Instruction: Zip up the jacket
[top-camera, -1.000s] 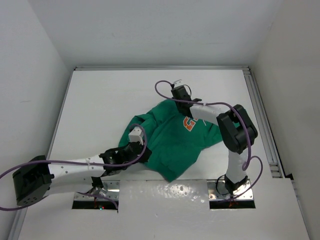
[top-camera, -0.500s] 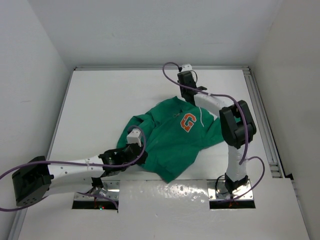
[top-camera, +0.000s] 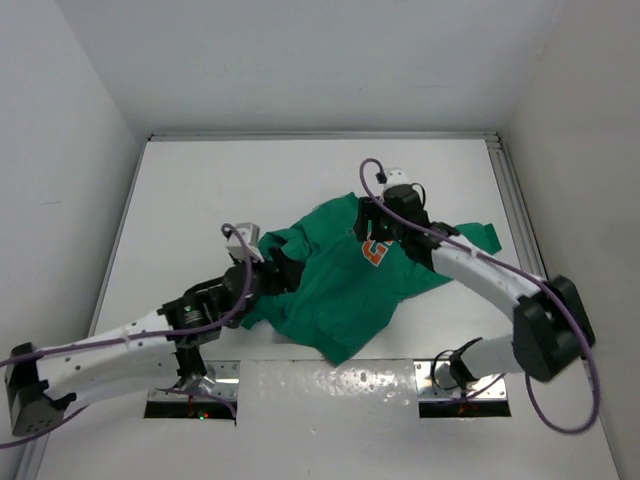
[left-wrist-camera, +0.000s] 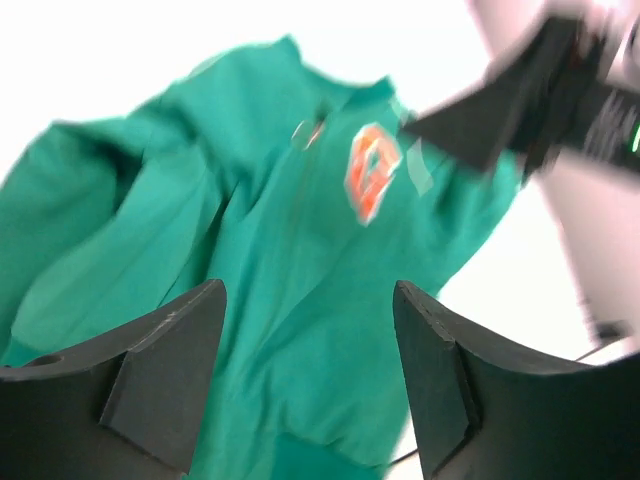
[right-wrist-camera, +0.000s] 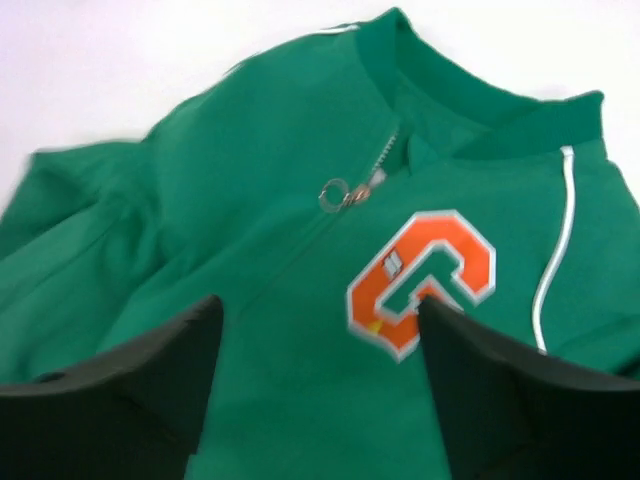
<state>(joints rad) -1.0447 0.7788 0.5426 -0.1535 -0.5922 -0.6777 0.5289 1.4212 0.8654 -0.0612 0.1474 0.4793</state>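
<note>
1. Two open grippers hang over the jacket (top-camera: 335, 295): the left gripper (top-camera: 283, 272) at its near-left side, the right gripper (top-camera: 375, 226) above the collar, neither holding anything.
2. The jacket lies rumpled mid-table (top-camera: 200, 190), its zipper pull (right-wrist-camera: 340, 192) just below the collar, so the zipping looks all but finished.
3. Next, seemingly, comes a clean withdrawal; the right arm (top-camera: 480, 275), crossing a sleeve, could snag the fabric.
</note>
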